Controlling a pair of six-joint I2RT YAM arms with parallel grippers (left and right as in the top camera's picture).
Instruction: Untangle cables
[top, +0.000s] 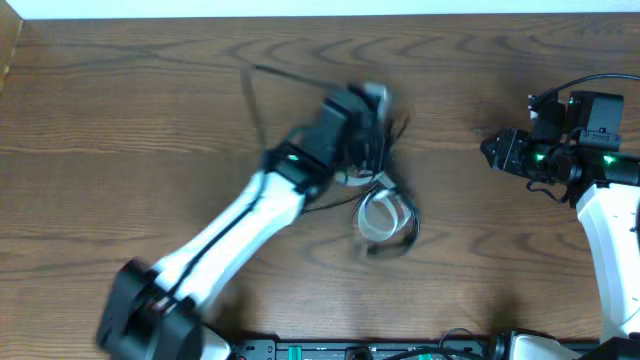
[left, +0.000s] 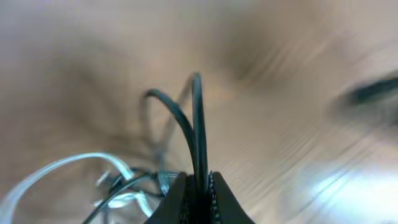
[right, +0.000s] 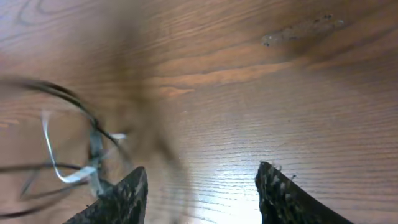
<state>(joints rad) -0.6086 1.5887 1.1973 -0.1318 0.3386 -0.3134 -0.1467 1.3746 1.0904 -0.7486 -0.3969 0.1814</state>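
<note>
Pinching a loop of black cord (left: 198, 124), the left gripper (left: 198, 186) has its jaws clamped tight on the strand, which arches up out of the fingertips in the left wrist view. From overhead that gripper sits over the middle of the table (top: 120, 120), smeared by blur. The tangle of cables (top: 408, 232) hangs in the air from it, toward the near edge. White cord (top: 378, 215) in a small coil, black loops around and across it, one thin black strand running off toward the far left. Right gripper (top: 492, 152) well apart at the right side, jaws partway open, nothing between them; its own view shows bare wood between the fingers (right: 121, 196) and the tangle off to the left. Step in hand, by my reading: the whole tangle already lifted off the table by a black cord. Whether the pinched loop runs clear of the white coil cannot be told; blur hides the crossings. Next move likely calls for the right gripper to come in and hold the coil while the left pulls slowly away, so the two part. A hard tug risks cinching a knot.
</note>
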